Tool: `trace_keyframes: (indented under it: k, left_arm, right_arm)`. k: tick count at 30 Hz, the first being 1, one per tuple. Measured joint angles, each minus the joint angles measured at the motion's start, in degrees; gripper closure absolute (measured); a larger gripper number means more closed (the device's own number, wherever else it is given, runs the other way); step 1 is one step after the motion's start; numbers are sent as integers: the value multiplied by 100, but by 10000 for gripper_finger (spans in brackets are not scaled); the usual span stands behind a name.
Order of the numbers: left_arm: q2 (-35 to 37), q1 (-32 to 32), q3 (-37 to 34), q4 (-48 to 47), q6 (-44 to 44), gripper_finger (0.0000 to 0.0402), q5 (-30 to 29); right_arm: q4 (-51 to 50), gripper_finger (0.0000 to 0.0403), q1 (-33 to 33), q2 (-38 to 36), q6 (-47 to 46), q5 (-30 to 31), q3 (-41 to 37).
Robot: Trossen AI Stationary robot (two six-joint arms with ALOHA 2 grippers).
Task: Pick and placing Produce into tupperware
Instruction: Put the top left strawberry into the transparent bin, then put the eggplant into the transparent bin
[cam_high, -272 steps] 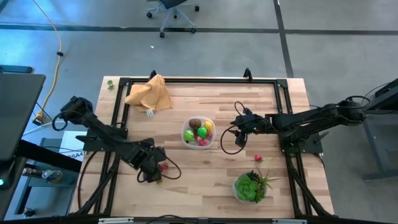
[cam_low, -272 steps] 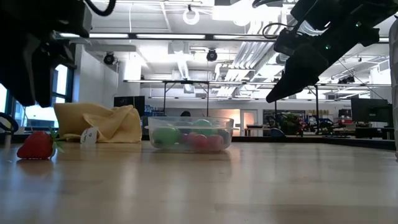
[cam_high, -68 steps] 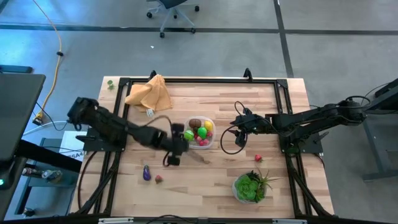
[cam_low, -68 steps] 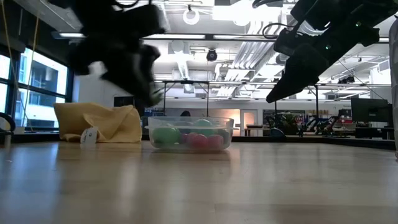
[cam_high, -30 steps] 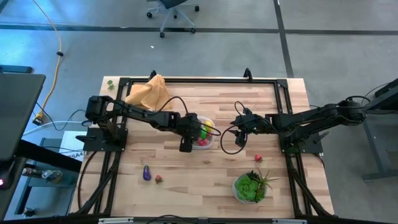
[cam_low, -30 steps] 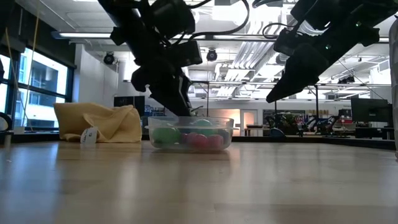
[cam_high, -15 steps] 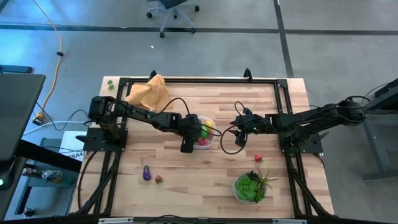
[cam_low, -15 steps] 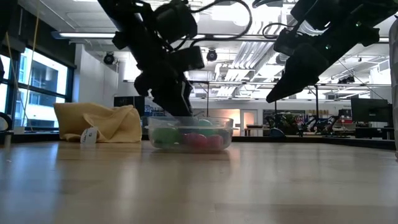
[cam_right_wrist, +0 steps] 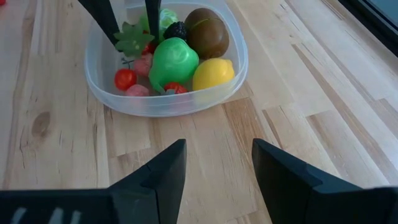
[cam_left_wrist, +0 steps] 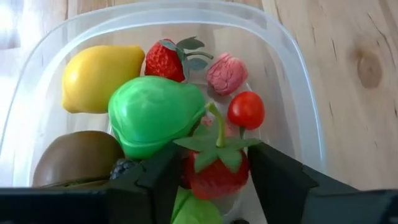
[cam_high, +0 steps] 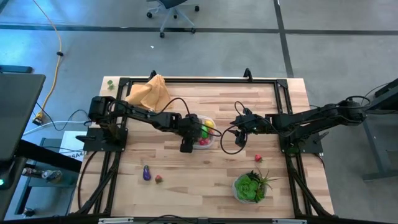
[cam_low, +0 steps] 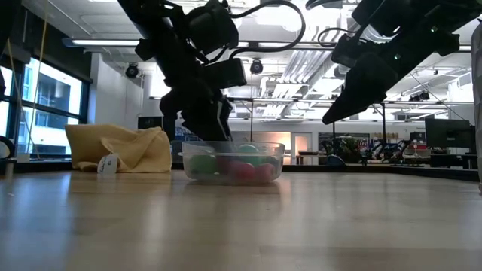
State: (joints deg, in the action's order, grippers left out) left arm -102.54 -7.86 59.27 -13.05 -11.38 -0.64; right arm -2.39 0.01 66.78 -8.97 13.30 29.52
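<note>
Fingers (cam_left_wrist: 158,180) of the left gripper (cam_left_wrist: 214,177) open around a just-released strawberry (cam_left_wrist: 214,168), low inside the clear tupperware (cam_high: 199,132) at the middle of the wooden surface (cam_high: 205,180). Around it lie a green pear (cam_left_wrist: 155,115), a lemon (cam_left_wrist: 99,74), a kiwi (cam_left_wrist: 71,158) and a cherry tomato (cam_left_wrist: 246,110). Outside the tub, an eggplant (cam_high: 147,173) and a berry (cam_high: 158,179) rest near the front. The right gripper (cam_high: 239,123) hovers beside the tub, fingers apart.
</note>
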Motion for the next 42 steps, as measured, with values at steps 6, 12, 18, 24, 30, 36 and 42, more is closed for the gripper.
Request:
trace_keyframes:
  k: [6, 12, 18, 24, 30, 36, 42]
  left_arm:
    - [0, 0, 0, -40, -46, 169, 4]
    - [136, 0, 49, -164, -72, 141, 128]
    - [536, 0, 339, -830, -189, 140, -11]
    - [985, 140, 562, -2280, 224, 140, 0]
    - [1333, 834, 568, -3449, 1364, 140, -64]
    - [1351, 2051, 568, -4341, 2489, 140, -438]
    - [1351, 3206, 568, -4925, 4857, 156, -956]
  right_arm:
    - [0, 227, -2, 0, 2, 0, 0]
    - [0, 227, -2, 0, 1, 1, 0]
    - [2, 227, -1, 0, 2, 1, 0]
    - [0, 227, -1, -1, 1, 1, 0]
    - [0, 227, -1, 0, 0, 1, 0]
    - [-3, 227, 0, 0, 2, 2, 0]
    - [1, 227, -1, 0, 2, 2, 0]
